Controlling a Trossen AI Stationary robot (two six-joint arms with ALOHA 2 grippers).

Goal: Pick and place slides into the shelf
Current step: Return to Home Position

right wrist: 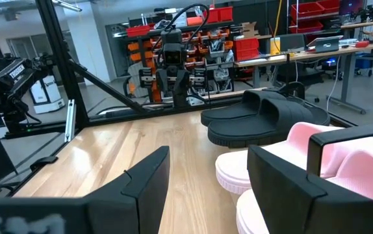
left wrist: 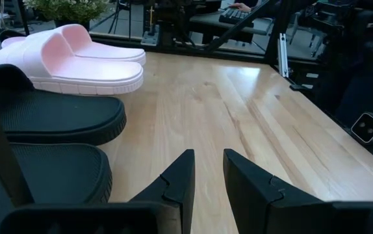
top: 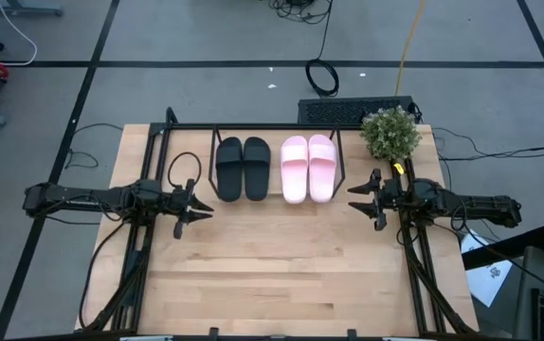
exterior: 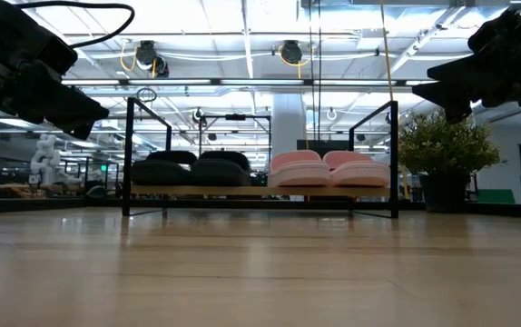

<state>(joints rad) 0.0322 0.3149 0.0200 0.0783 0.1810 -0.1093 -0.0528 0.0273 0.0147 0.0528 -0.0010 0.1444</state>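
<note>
All the slides sit side by side in the shelf (top: 342, 156), soles down on its wood base (exterior: 260, 191). The black pair (top: 242, 169) is on the left and the pale pink pair (top: 308, 168) on the right. My left gripper (top: 199, 207) hovers open above the table, just near-left of the black slides (left wrist: 50, 117). My right gripper (top: 359, 197) hovers open just right of the pink slides (right wrist: 342, 169). In the wrist views both the left gripper (left wrist: 208, 175) and the right gripper (right wrist: 209, 175) hold nothing. In the low view, both pairs (exterior: 192, 169) (exterior: 329, 169) fill the rack.
A potted plant (top: 390, 131) stands at the table's far right corner, beside the shelf's right end. A keyboard (top: 357, 111) lies beyond the far edge. Black frame rails (top: 139, 256) (top: 422, 275) run along both table sides. Bare wood (top: 281, 265) stretches toward the near edge.
</note>
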